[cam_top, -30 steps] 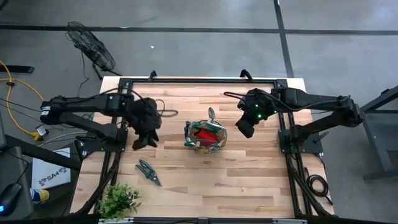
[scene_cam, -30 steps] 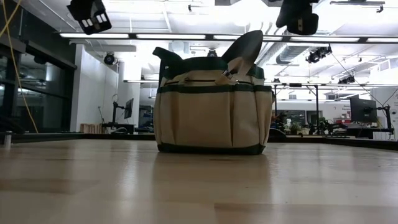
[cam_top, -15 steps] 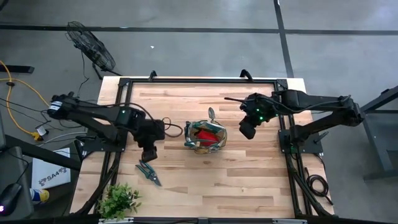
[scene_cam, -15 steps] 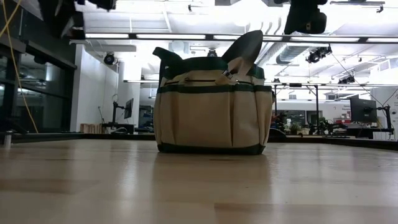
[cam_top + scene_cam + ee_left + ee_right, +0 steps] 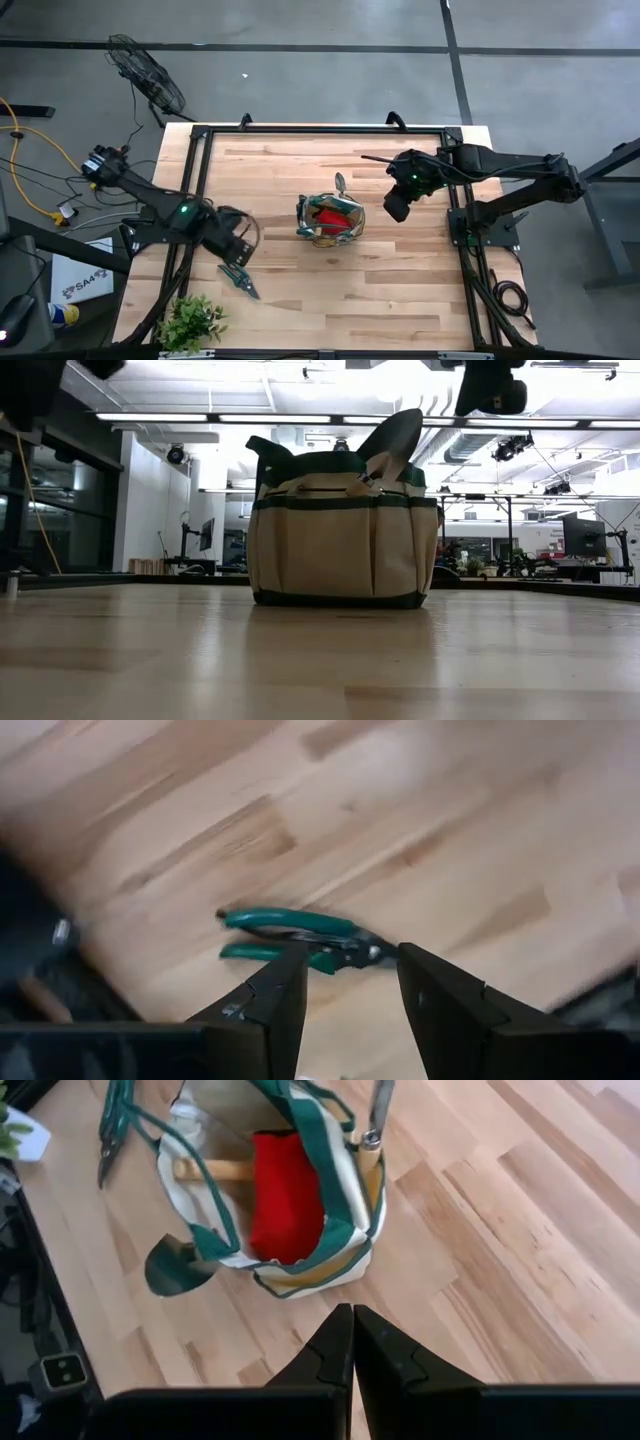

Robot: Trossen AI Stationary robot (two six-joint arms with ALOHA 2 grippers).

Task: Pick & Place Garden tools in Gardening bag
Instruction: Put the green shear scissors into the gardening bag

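Pruning shears (image 5: 300, 940) are lying flat on the table (image 5: 400, 290); left gripper (image 5: 345, 995) is hovering above, jaws apart. Right gripper (image 5: 352, 1342), jaws together, is hanging near the gardening bag (image 5: 340, 1250).

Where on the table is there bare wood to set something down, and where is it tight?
Bare wood: the strip between the gardening bag and the right gripper, and the near edge right of the plant. Crowded: the near-left corner, where the open left gripper hovers over the pruning shears beside the plant.

A light wooden table (image 5: 400, 290) is seen. On it are set the gardening bag (image 5: 330, 222), a pair of green-handled pruning shears (image 5: 239, 279) and a leafy plant (image 5: 190, 323).
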